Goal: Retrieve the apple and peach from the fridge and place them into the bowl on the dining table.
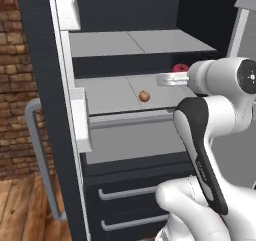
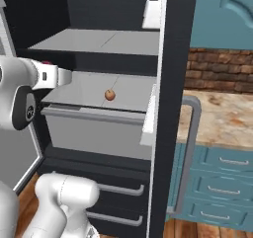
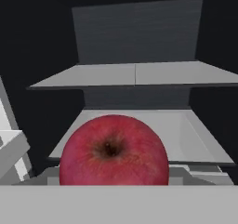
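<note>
Now, from the left base view, we see the fridge standing open, the peach alone on the middle shelf, and the apple farther right, a dark red sliver just behind the white gripper.

From the right base view, the gripper reaches in from the left, well apart from the peach.

In the hand view, the apple sits dead centre and very near. We cannot see the fingertips here, but it is held, clear of the shelf.

We judge this the apple pick; next comes backing away from the fridge with it.
</note>
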Motion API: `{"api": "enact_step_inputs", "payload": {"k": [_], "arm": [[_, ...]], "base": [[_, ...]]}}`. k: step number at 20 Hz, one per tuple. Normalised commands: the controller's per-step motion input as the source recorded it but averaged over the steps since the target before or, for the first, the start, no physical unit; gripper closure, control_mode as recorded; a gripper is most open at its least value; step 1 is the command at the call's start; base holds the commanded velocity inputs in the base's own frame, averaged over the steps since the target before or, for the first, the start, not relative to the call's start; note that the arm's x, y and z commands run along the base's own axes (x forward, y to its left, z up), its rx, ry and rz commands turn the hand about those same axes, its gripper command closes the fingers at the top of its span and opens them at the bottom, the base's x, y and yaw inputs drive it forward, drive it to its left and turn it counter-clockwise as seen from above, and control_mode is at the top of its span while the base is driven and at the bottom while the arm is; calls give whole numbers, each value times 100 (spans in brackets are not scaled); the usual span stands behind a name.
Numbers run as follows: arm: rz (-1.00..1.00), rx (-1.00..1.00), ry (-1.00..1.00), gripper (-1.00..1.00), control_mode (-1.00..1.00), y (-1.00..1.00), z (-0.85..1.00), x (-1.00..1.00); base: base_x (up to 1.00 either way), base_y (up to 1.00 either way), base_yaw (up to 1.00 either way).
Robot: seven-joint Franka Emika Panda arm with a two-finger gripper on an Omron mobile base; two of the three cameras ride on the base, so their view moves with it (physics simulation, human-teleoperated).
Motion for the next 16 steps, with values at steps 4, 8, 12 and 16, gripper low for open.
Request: {"api": "enact_step_inputs", "payload": {"k": [4,8,12,16], "arm": [[0,0,0,100,100,0,0,0],[0,0,0,100,100,0,0,0],[0,0,0,100,100,0,0,0],[0,0,0,100,100,0,0,0]], "base": [[-91,-13,14],[-79,-11,25],[-74,-13,40],[-74,-6,47]]}}
